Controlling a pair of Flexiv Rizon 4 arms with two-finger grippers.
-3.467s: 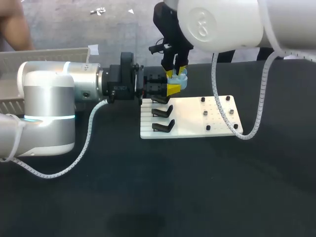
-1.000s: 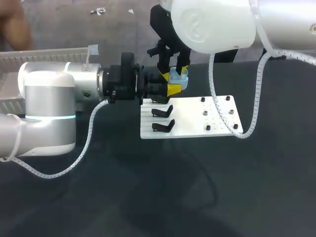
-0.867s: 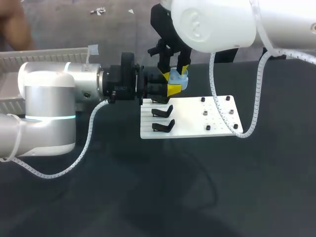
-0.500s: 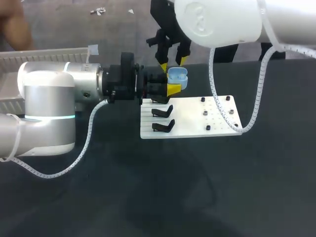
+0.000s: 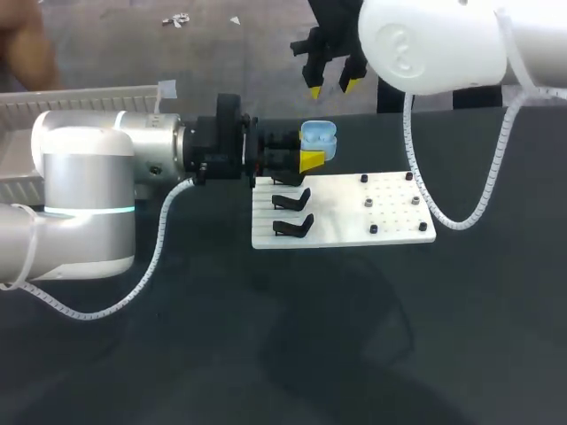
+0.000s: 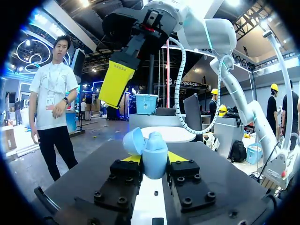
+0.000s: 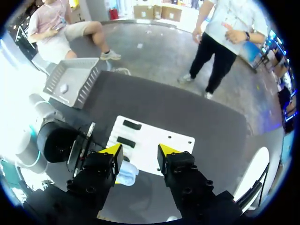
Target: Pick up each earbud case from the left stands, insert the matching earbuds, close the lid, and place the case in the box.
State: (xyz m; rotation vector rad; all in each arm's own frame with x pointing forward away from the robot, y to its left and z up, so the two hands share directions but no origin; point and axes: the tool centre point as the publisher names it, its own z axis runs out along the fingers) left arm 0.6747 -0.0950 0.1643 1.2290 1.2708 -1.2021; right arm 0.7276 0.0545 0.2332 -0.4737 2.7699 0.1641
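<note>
A light blue earbud case (image 5: 318, 140) with its lid tipped open is held just above the far left corner of the white board (image 5: 345, 217). My left gripper (image 5: 308, 152) comes in level from the left and is shut on it. In the left wrist view the case (image 6: 153, 154) sits between the yellow tips of my left gripper (image 6: 150, 160). My right gripper (image 5: 332, 87) hangs open above and just right of the case, touching nothing. From the right wrist view the case (image 7: 126, 172) lies under my right gripper (image 7: 139, 151), whose fingers are spread with nothing between them.
Black stands (image 5: 292, 225) line the board's left side, bare. Several small dark pegs (image 5: 367, 203) dot its right half. A grey box (image 5: 80, 99) sits at the table's far left, seen also as a grey box (image 7: 70, 83) in the right wrist view.
My right gripper has let go of the case's top, spread wider, and risen up and to the right. The left arm and the case have stayed put.
</note>
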